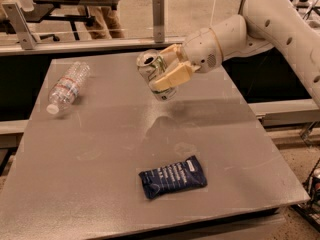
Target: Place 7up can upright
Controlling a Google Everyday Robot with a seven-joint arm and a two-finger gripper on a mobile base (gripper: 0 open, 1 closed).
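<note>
The 7up can (154,73) is a silver can with green markings and a silver top. It hangs in the air above the middle back of the grey table (100,154), tilted with its top up and to the left. My gripper (167,71) is shut on the can from the right side, its cream fingers (172,77) across the can's body. The white arm reaches in from the upper right.
A clear plastic water bottle (67,86) lies on its side at the table's back left. A dark blue snack packet (172,177) lies flat near the front middle. A rail and a glass panel run behind the table.
</note>
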